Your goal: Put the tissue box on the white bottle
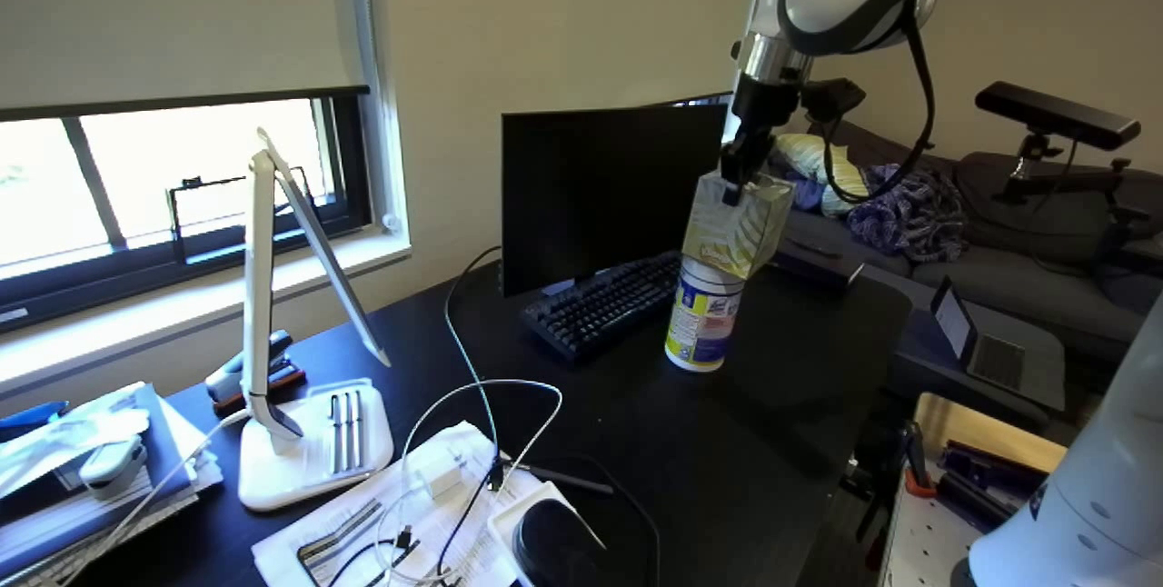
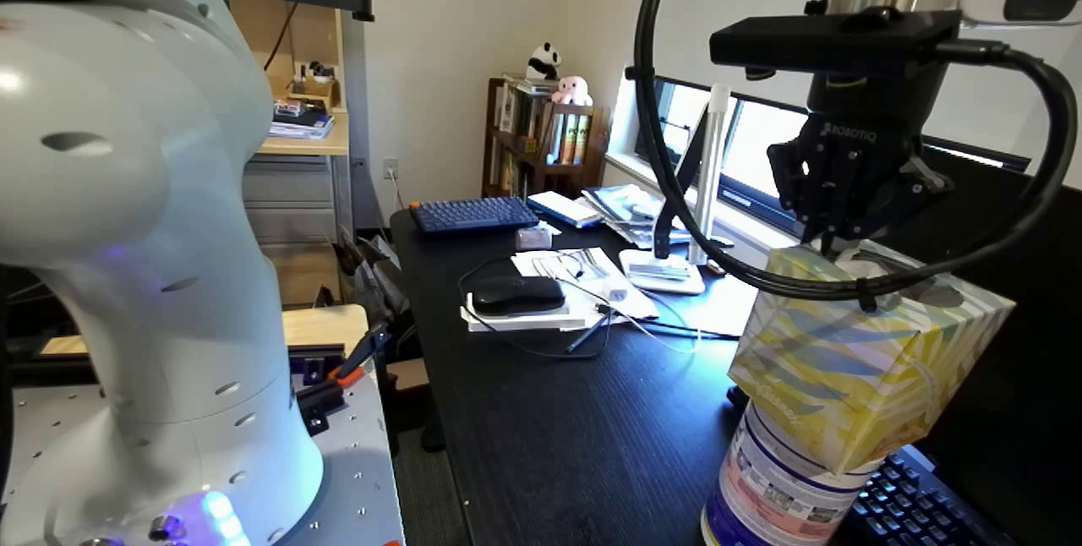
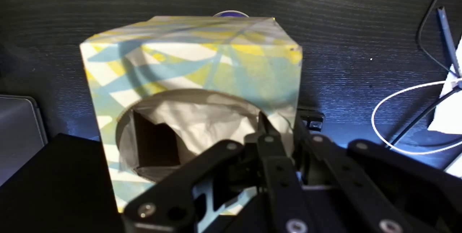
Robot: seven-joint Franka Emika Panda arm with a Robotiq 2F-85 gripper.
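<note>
Tissue box point(image 2: 845, 368): located directly above the white bottle point(image 1: 701, 333) and tilted, with a lower corner pointing down across the bottle's upper end in an exterior view. Its oval cut-out faces the wrist camera, and crumpled white material shows inside. Whether the bottle bears any of the box's weight cannot be determined, as the box itself hides the contact.

Gripper point(image 3: 279, 124): drawn in narrow and holding the tissue box by one wall, with one fingertip inside the cut-out and the other outside it. The gripper hangs over the box, pointing downward.

White bottle: standing upright on the worktop point(image 1: 772, 442), its label printed in yellow, blue and pink.

Surroundings: a black keyboard point(image 1: 600, 305) lies just beside the bottle, before a dark monitor point(image 1: 618, 196). A white desk lamp point(image 1: 258, 296) stands well apart from the bottle, with papers point(image 1: 427, 514) near its base and cables crossing them. A black case point(image 2: 517, 297) rests on a flat white box point(image 2: 532, 320). A further keyboard, dark blue point(image 2: 473, 214), lies at the far end of the worktop in an exterior view.
</note>
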